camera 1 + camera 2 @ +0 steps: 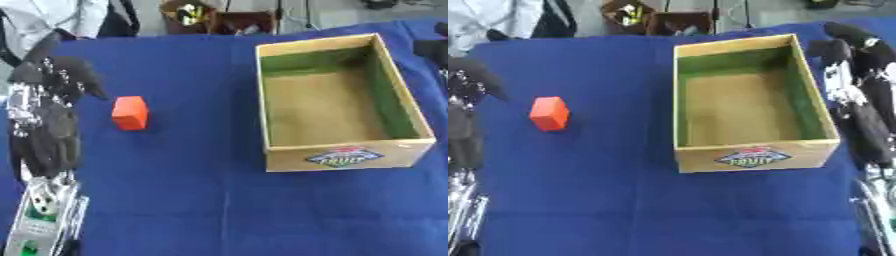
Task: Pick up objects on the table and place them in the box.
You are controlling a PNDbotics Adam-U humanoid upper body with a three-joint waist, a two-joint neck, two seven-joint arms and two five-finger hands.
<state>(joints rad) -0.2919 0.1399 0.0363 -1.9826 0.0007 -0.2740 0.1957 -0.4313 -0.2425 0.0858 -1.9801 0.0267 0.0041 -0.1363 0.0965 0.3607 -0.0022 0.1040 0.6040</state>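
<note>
Blue cloth [219, 200] bears box [350, 159], orange block [129, 113].

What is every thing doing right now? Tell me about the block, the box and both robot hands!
orange block: resting on the blue tablecloth, not held, outside the box.
box: upright, open on top, nothing inside.
left hand: beside the block, not touching it, fingers relaxed.
right hand: beside the box, holding nothing, fingers relaxed.

Black left hand [45, 131] and right hand [866, 95], silver joints, silver-green forearm plates
</note>
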